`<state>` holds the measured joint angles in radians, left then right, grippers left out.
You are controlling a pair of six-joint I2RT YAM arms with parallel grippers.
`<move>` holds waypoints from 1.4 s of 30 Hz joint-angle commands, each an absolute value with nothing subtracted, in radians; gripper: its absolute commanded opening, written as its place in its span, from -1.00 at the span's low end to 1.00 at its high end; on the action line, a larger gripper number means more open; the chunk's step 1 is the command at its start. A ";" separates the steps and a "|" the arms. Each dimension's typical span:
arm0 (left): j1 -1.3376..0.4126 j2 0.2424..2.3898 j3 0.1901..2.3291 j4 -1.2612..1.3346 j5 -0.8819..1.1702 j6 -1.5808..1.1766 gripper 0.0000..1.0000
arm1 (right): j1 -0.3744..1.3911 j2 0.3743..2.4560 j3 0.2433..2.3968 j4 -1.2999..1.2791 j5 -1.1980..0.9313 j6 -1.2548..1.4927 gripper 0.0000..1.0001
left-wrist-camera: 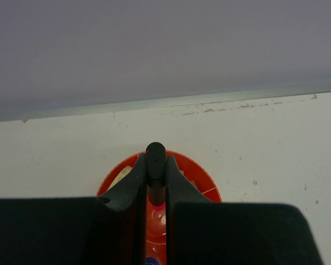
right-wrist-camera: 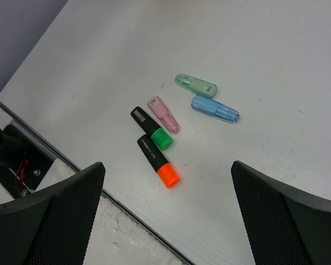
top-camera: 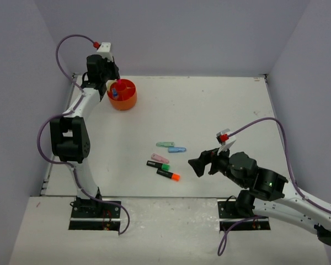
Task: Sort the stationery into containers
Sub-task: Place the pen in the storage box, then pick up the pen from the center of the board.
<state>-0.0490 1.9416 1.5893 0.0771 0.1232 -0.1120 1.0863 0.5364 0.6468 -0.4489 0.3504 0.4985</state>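
Observation:
My left gripper (top-camera: 111, 84) hangs over the round orange organiser (top-camera: 127, 101) at the far left, shut on a black highlighter with a pink end (left-wrist-camera: 155, 165), held upright above the organiser (left-wrist-camera: 204, 179). A blue-capped bottle (top-camera: 115, 93) stands inside it. My right gripper (top-camera: 199, 165) is open and empty, above the table right of the loose pieces. On the table lie a mint piece (right-wrist-camera: 196, 84), a blue piece (right-wrist-camera: 215, 109), a pink piece (right-wrist-camera: 163, 114), a green-ended highlighter (right-wrist-camera: 151, 128) and an orange-ended highlighter (right-wrist-camera: 158, 160).
The table's near edge (right-wrist-camera: 99, 190) runs just below the highlighters, with the arm base and wires beyond it. Purple walls close the far and side edges of the table.

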 commanded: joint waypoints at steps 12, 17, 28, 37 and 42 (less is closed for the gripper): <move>-0.033 1.864 1.468 0.202 0.132 -0.166 0.07 | 1.089 0.625 0.677 -0.449 0.358 0.455 0.98; -0.032 1.765 1.508 0.188 0.147 -0.228 0.43 | 1.089 0.782 0.691 -0.431 0.190 0.367 0.97; -0.033 1.297 1.464 -0.178 0.066 -0.468 1.00 | 1.103 1.410 0.887 -0.462 0.107 0.303 0.37; -0.034 0.938 1.094 -0.134 0.164 -0.454 1.00 | 1.110 1.651 0.999 -0.437 0.104 0.255 0.19; -0.034 0.882 1.060 -0.174 0.156 -0.416 1.00 | 1.139 1.742 1.030 -0.460 0.101 0.255 -0.03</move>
<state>-0.0395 0.9039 1.0916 -0.1112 0.1373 -0.4515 1.1087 1.6962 0.9880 -0.4451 0.1103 0.2769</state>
